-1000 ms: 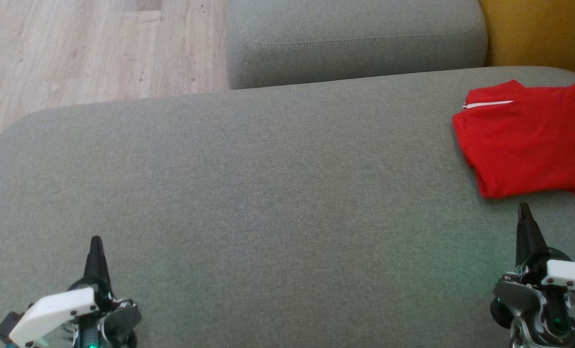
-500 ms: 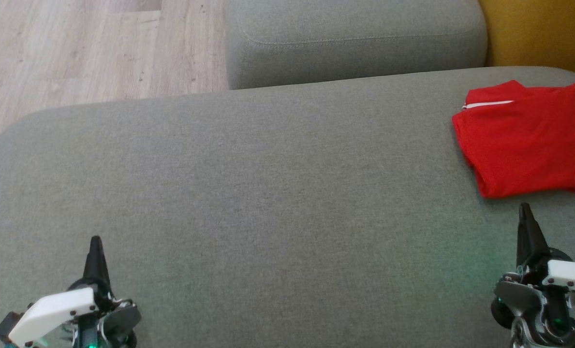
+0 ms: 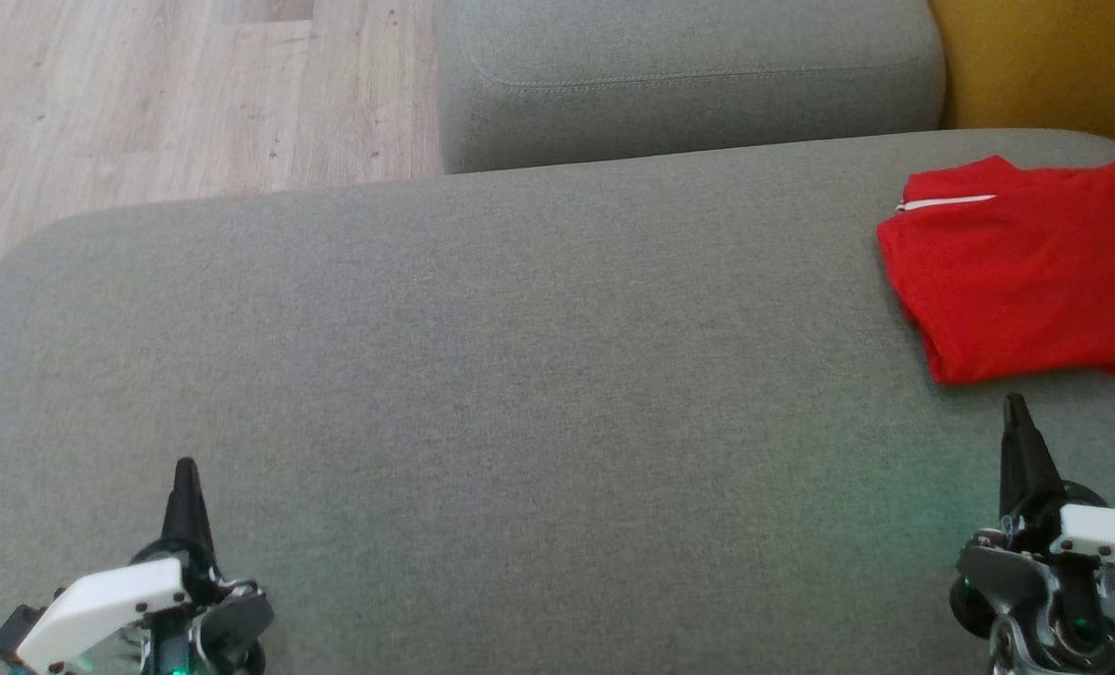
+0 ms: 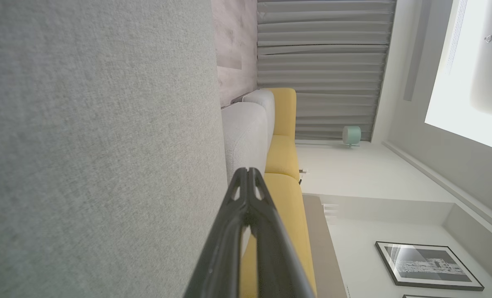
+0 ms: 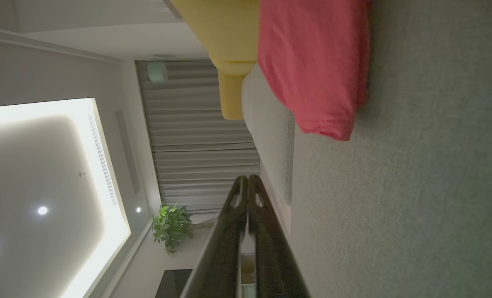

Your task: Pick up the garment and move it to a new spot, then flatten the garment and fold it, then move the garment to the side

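Note:
A red garment [image 3: 1026,267] with a white stripe lies folded at the far right of the grey sofa seat [image 3: 519,375]; the right wrist view shows the garment [image 5: 312,62] too, flat on the cushion. My right gripper [image 3: 1017,408] is shut with nothing in it, hovering just short of the garment's near edge. Far from the garment, my left gripper [image 3: 185,469] is shut and empty at the lower left, over bare cushion. In each wrist view the fingertips [image 4: 248,174] [image 5: 246,179] press together.
A second grey cushion [image 3: 688,80] stands behind the seat. Wooden floor [image 3: 173,94] lies to the far left, past the seat's rounded edge. A yellow sofa part [image 3: 1054,61] sits at the back right.

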